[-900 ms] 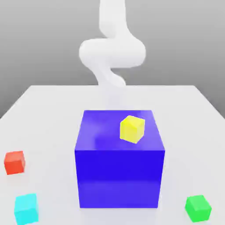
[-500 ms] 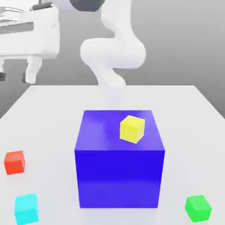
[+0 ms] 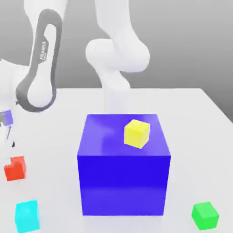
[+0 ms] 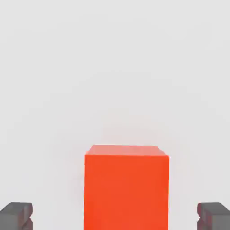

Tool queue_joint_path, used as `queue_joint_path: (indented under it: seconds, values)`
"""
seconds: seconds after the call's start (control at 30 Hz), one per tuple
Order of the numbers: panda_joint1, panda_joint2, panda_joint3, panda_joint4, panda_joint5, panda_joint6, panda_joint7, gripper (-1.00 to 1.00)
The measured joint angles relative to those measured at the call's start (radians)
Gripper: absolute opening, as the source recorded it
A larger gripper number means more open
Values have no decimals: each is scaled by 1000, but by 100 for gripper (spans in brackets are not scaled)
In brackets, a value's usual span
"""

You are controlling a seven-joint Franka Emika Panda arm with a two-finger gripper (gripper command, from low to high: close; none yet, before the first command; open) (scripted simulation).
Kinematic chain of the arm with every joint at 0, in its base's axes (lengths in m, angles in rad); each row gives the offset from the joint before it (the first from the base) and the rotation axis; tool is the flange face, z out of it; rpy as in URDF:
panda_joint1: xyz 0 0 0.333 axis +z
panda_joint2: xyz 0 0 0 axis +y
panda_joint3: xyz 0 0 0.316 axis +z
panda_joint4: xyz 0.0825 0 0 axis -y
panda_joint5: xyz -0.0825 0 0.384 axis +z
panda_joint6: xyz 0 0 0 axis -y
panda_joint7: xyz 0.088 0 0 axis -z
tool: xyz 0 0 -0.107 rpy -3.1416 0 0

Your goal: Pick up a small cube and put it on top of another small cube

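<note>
The small red cube (image 3: 15, 168) rests on the white table (image 3: 191, 118) at the exterior view's left. My gripper (image 3: 8, 142) hangs just above it, and the arm's grey-banded link (image 3: 40, 68) slopes down toward it. In the hand view the red cube (image 4: 126, 188) lies between my two dark fingertips (image 4: 16, 215), which stand wide apart on either side without touching it, so the gripper (image 4: 115, 218) is open. A small cyan cube (image 3: 27, 216) lies in front of the red one. A small green cube (image 3: 205, 215) lies at the front right.
A big blue cube (image 3: 124, 182) stands in the middle of the table with a small yellow cube (image 3: 136, 133) on its top. The arm's white base column (image 3: 117, 63) rises behind it.
The arm has swung from high at the back down to the exterior view's left, bringing the gripper low over the red cube. No cube has moved.
</note>
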Motion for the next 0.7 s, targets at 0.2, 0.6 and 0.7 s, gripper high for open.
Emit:
queue_joint_path:
  seconds: [0.2,0.6,0.7]
  values:
    - [-42,66,53,14,48,51,-36,-100]
    - [84,-117,6,55,-153,-163,89,-100]
    - [146,-108,65,140,-182,-236,83,-100]
